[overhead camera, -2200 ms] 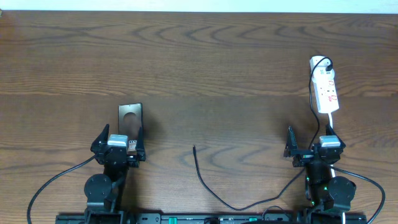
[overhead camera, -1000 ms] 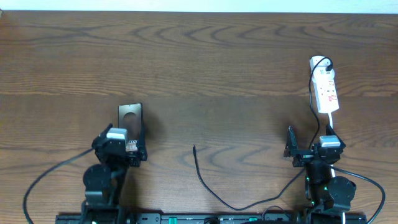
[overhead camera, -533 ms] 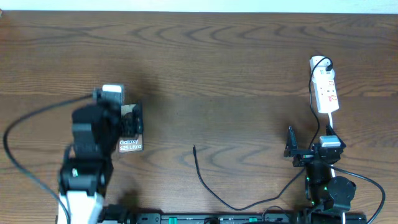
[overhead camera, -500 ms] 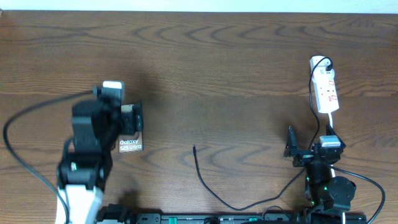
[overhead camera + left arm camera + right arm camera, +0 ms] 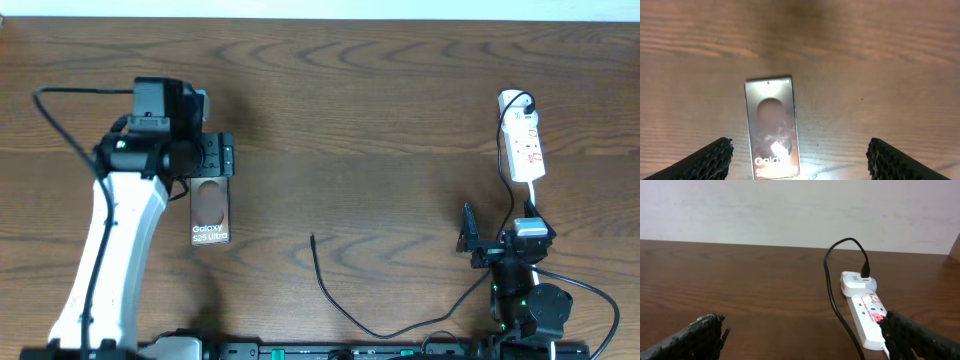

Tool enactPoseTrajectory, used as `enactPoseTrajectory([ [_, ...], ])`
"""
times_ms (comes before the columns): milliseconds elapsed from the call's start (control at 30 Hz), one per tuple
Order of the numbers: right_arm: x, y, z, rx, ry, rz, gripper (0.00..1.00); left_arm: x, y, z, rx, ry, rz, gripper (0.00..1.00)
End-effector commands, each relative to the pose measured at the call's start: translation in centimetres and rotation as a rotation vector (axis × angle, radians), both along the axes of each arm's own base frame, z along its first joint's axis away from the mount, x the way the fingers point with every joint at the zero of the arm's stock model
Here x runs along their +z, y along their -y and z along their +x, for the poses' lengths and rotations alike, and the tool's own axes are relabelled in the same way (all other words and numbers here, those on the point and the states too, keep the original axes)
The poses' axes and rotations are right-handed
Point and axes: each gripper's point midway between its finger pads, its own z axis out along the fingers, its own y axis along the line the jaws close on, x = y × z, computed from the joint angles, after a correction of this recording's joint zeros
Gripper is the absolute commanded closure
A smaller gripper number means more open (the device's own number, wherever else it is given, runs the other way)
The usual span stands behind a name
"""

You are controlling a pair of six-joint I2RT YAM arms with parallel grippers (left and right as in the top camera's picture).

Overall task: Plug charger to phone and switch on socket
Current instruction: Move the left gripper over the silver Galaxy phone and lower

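The phone [image 5: 210, 212] lies flat on the wooden table, dark and glossy with white "Galaxy" lettering at its near end. My left gripper [image 5: 221, 158] hangs open over the phone's far end, holding nothing. In the left wrist view the phone [image 5: 772, 127] lies between the wide-apart fingers [image 5: 710, 160], nearer the left one. The charger [image 5: 335, 298] is a thin black cable, its free tip [image 5: 312, 238] on the table's middle. The white socket [image 5: 522, 140] lies at the far right. My right gripper [image 5: 497, 238] rests open near the front edge, short of the socket [image 5: 867, 317].
A white adapter [image 5: 857, 282] sits plugged in at the socket's far end, with the black cable [image 5: 832, 290] looping out of it. A pale wall [image 5: 790, 210] rises behind the table's far edge. A white cord [image 5: 533, 195] leaves the socket's near end.
My left arm has lifted from its rest at the front edge and reached out over the table, uncovering the phone. The phone, cable, socket and right arm have stayed put.
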Motion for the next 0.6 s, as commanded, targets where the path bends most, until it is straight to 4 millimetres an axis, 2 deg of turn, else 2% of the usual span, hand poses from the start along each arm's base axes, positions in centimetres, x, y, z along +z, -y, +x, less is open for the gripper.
enactPoseTrajectory([
  [0,-0.18,0.00,0.00,-0.002,-0.007,0.014,0.01,-0.17,0.18,0.32,0.005,-0.015,-0.018,0.14],
  [67,-0.18,0.00,0.00,-0.002,-0.007,0.014,0.01,-0.49,0.18,0.33,0.005,-0.026,-0.017,0.14],
  [100,-0.18,0.00,0.00,-0.002,-0.007,0.014,0.01,-0.53,0.17,0.31,0.005,-0.028,-0.017,0.36],
  [133,-0.18,0.00,0.00,-0.002,-0.007,0.014,0.01,-0.56,0.17,0.28,0.005,-0.030,-0.017,0.65],
  [167,-0.18,0.00,0.00,-0.002,-0.007,0.014,0.01,-0.56,0.17,0.28,0.005,-0.030,-0.017,0.81],
  [200,-0.18,0.00,0.00,-0.002,-0.007,0.014,0.01,-0.56,0.17,0.28,0.005,-0.030,-0.017,0.89],
  [233,-0.18,0.00,0.00,-0.002,-0.007,0.014,0.01,-0.56,0.17,0.28,0.005,-0.030,-0.017,0.89],
  [267,-0.18,0.00,0.00,-0.002,-0.007,0.014,0.01,-0.56,0.17,0.28,0.005,-0.030,-0.017,0.65],
  [300,-0.18,0.00,0.00,-0.002,-0.007,0.014,0.01,-0.56,0.17,0.28,0.006,-0.030,-0.017,0.34],
  [333,-0.19,0.00,0.00,-0.002,-0.007,0.014,0.01,-0.56,0.17,0.27,0.006,-0.030,-0.017,0.15],
  [367,-0.18,0.00,0.00,-0.002,-0.007,0.014,0.01,-0.57,0.17,0.26,0.006,-0.031,-0.017,0.08],
  [400,-0.18,0.00,0.00,-0.002,-0.007,0.014,0.01,-0.58,0.17,0.25,0.006,-0.032,-0.017,0.06],
  [567,-0.18,0.00,0.00,-0.002,-0.007,0.014,0.01,-0.93,0.14,-0.51,0.024,-0.069,-0.023,0.05],
])
